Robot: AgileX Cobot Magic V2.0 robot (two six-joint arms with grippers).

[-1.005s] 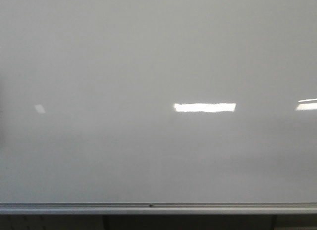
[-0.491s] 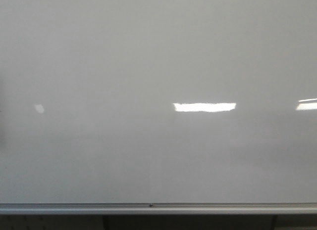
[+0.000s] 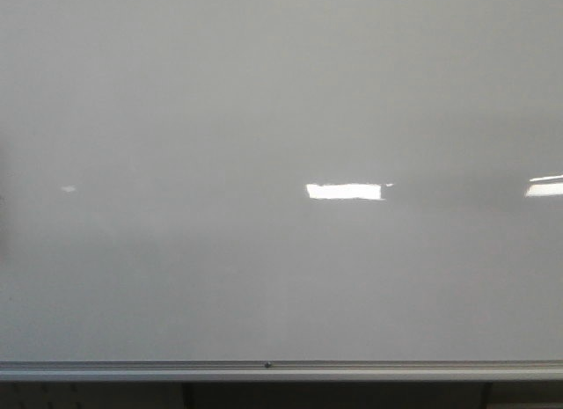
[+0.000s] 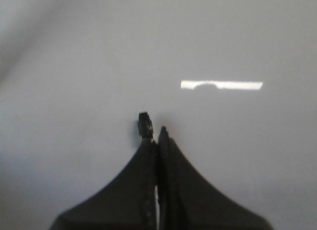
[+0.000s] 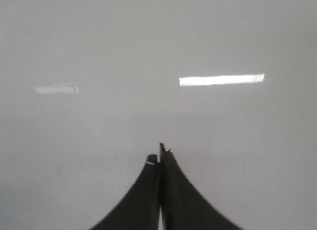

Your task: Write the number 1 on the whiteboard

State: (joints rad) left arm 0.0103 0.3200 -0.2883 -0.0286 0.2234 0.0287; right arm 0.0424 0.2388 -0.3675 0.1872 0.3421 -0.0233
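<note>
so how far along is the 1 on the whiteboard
Nothing looks done: the whiteboard shows only light reflections, no stroke. In hand: the left gripper and right gripper face the board, jaws together; no marker is clearly visible. Left: the whole number 1.

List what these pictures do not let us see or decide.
- Front view: no arm or marker in frame; whiteboard cut off by the edges.
- Left wrist view: small black piece at the left gripper, too blurred to identify.
- Right wrist view: right gripper pressed together; nothing discernible between.

Left gripper [image 4: 154, 133] and right gripper [image 5: 159, 158], both with jaws pressed together
</note>
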